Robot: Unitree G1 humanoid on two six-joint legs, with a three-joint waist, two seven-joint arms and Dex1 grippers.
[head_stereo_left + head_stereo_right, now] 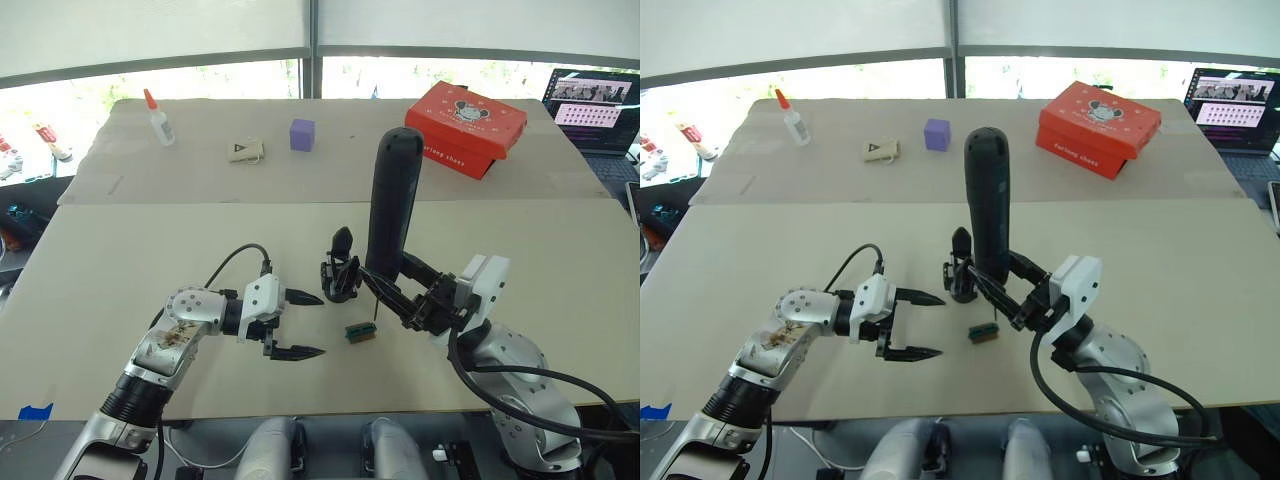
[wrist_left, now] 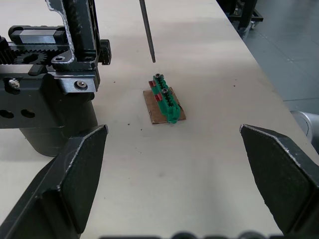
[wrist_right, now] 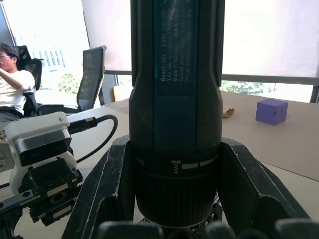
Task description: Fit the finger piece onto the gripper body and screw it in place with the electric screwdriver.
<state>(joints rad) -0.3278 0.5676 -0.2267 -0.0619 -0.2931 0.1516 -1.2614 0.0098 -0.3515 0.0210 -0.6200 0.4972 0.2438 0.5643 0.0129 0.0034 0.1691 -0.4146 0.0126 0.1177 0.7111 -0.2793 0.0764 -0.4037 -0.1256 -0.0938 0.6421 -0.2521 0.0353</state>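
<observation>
The gripper body (image 1: pixel 340 272) stands on the table's middle, and a black pointed blade rises from its top; I cannot tell whether that blade is the finger piece. My right gripper (image 1: pixel 388 272) is shut on the lower end of the electric screwdriver (image 1: pixel 392 195), holding it upright just right of the body. Its thin bit (image 2: pixel 148 30) points down over a small green-and-brown block (image 2: pixel 165 98). My left gripper (image 1: pixel 313 325) stands open to the left of the body and the block, holding nothing. In the left wrist view the gripper body (image 2: pixel 47 99) is close beside one finger (image 2: pixel 75 184).
At the back of the table are a red box (image 1: pixel 465 128), a purple cube (image 1: pixel 302 134), a beige tag (image 1: pixel 245 151) and a glue bottle (image 1: pixel 157 118). A laptop (image 1: pixel 592 108) sits at the far right. A seated person (image 3: pixel 12 84) appears beyond the table.
</observation>
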